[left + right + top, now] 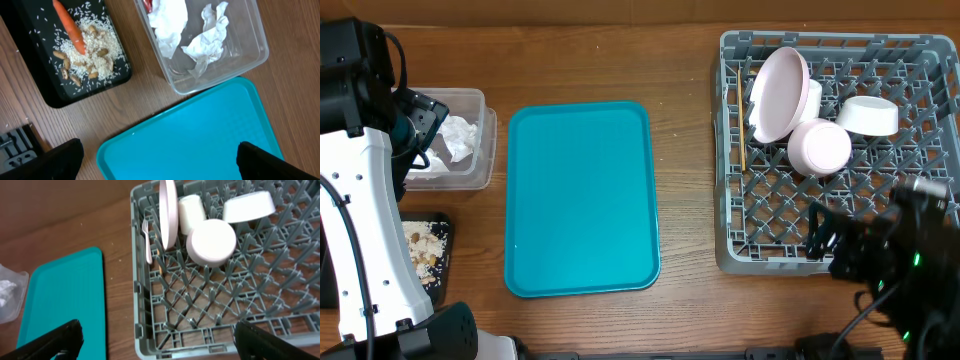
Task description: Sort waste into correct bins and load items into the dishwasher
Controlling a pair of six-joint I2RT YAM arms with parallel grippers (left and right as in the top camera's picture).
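The left tool (159, 161) is wide open and holds nothing. It hangs over the edge of the teal tray (200, 135), which lies on the desk (145, 90). Beyond this tray, apart from the tool, is the clear tub (252, 55); inside it are crumpled napkins (205, 42) and a corner of the red wrapper (147, 4). To the left of the tub in this view lies the black tray (30, 55), where the carrot (70, 27) rests on rice and nut scraps (92, 55).

The right tool (157, 341) is also wide open and empty, above the nearest edge of the grey rack (225, 305). All the tableware is at the far side of the rack, well apart from this tool. The pink plate (167, 212) stands on its edge, the cup (191, 211) is just beside it, the pinkish bowl (211, 241) is upside down, and the white bowl (248, 206) is tilted. The fork (146, 237) and the wooden stick (744, 140) are at the rack's left wall, beside the plate.
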